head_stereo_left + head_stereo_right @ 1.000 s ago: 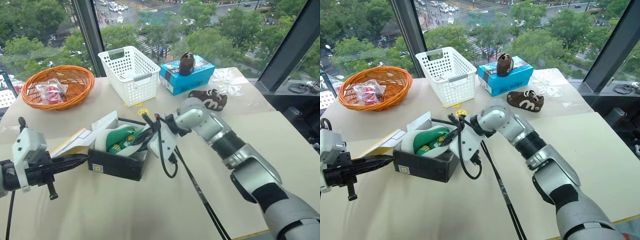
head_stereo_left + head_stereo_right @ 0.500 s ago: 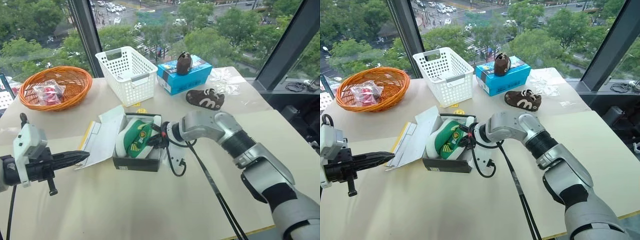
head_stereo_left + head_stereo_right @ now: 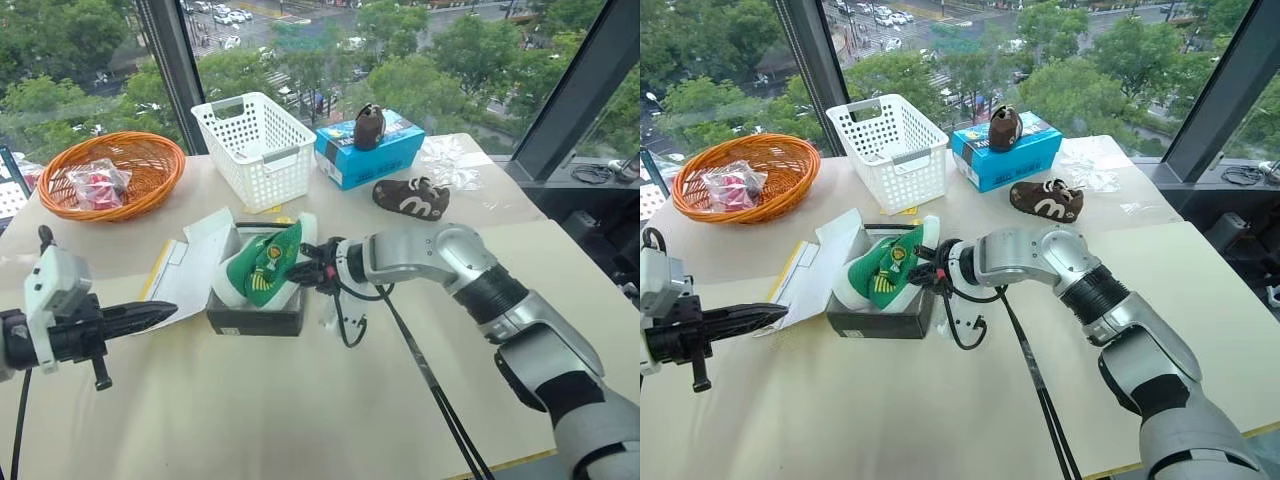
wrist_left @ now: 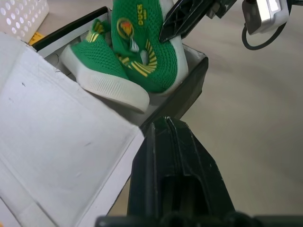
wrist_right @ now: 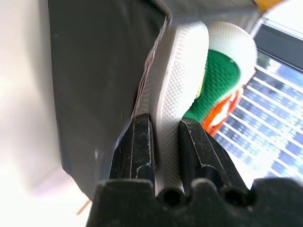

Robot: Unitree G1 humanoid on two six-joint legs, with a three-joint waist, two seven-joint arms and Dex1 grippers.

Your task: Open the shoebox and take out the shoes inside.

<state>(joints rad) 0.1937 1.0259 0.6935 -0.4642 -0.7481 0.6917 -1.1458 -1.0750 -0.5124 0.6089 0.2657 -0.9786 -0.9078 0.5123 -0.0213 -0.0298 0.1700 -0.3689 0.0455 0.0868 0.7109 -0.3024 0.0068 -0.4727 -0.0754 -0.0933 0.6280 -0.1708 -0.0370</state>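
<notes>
The shoebox (image 3: 254, 322) stands open mid-table, black base to the front, its lid (image 3: 188, 277) flipped back to the left with the white inside up. Two green shoes (image 3: 262, 267) with white sides lie in it. One is tipped up on its edge, green upper facing out. My right gripper (image 3: 303, 265) reaches in from the right and is shut on that shoe's white sole rim (image 5: 166, 109), beside the box's black wall (image 5: 94, 71). My left gripper (image 3: 162, 314) is shut and points at the lid from the left, just short of the box corner (image 4: 191, 80).
At the back stand an orange basket (image 3: 115, 172) holding a packet, a white plastic basket (image 3: 255, 145), and a blue box (image 3: 375, 155) with a brown shoe (image 3: 371, 125) on it. Another brown shoe (image 3: 412, 197) lies nearby. A black cable (image 3: 420, 372) runs toward the front edge.
My right gripper has rolled over and tipped the gripped shoe up onto its edge, and the box slid a little with it. The left gripper has stayed where it was.
</notes>
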